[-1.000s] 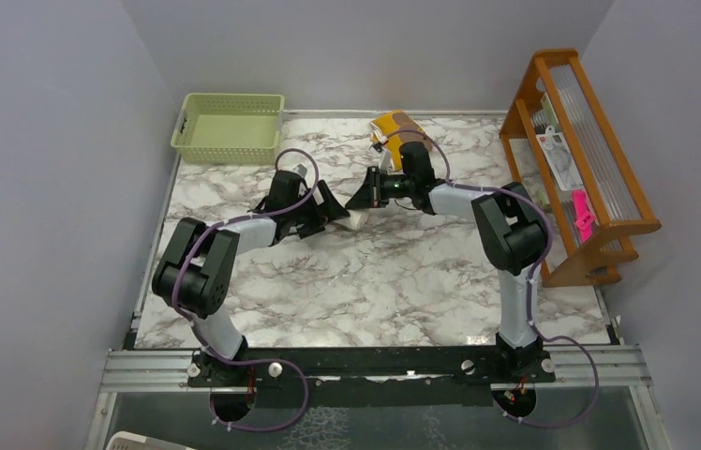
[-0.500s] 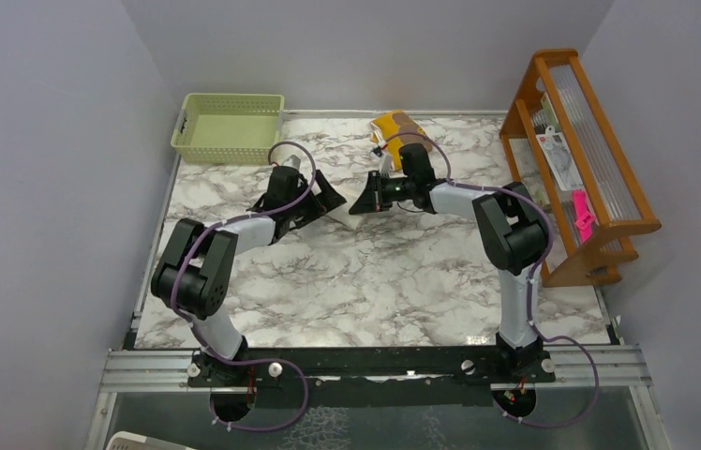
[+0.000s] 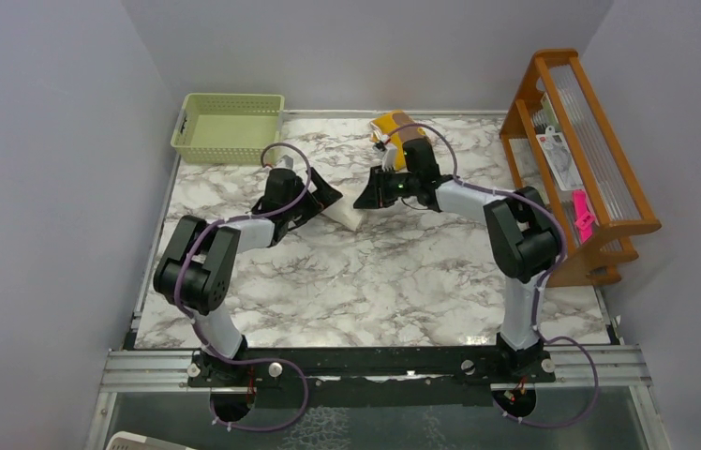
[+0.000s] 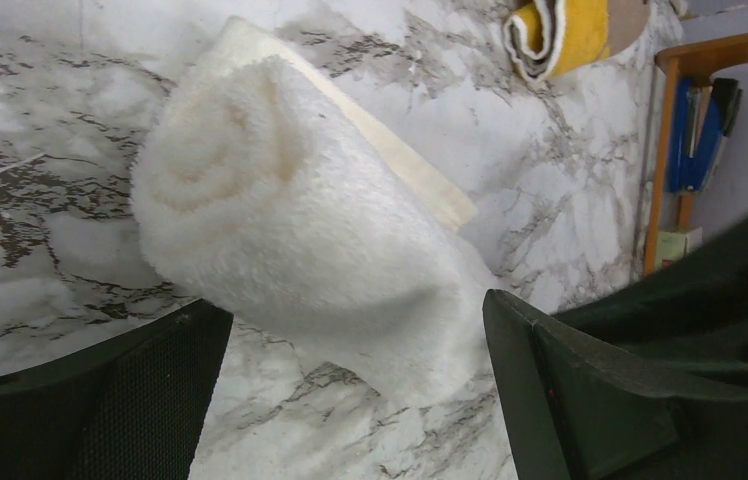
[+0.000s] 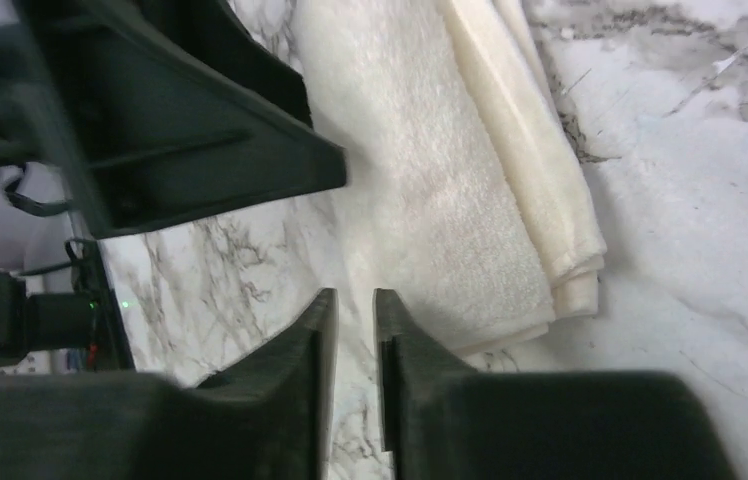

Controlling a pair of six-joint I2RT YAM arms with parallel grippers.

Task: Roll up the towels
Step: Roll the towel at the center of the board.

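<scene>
- Marble-patterned table (image 3: 375, 281) carries everything; both arms reach from its near edge toward its far half.
- Wooden rack (image 3: 572, 269) stands along the table's right side, and a pale green basket (image 3: 225, 152) sits in the far left corner.
- Cream-white towel (image 3: 345, 214) lies on the table just in front of the left pincer, between the two arms' tips.
  - In the left wrist view this towel (image 4: 290, 220) is a thick roll. Its spiral end faces the upper left, and its long axis slants down toward the right finger.
  - A flat, unrolled strip of the same cloth lies under it on the far side.
  - In the right wrist view the towel (image 5: 430, 170) runs from top to bottom of the picture, with its stacked edges showing along the right.
- Mustard-yellow towel (image 3: 394, 127) sits near the far edge of the table, behind the right arm's wrist and well apart from the cream one. In the left wrist view the yellow towel (image 4: 565, 30) shows a layered end of yellow and white, with a tan patch beside it.
- Left pincer (image 3: 328, 208) is spread wide. From its own camera, the left pincer (image 4: 355, 305) has the near end of the roll lying between its fingers, which do not squeeze it.
- Right pincer (image 3: 365, 199) points toward the left one. Its own camera shows the right pincer (image 5: 352, 300) with only a thin slit between the fingers and nothing in it; the tips sit just beside the cream towel's edge.
</scene>
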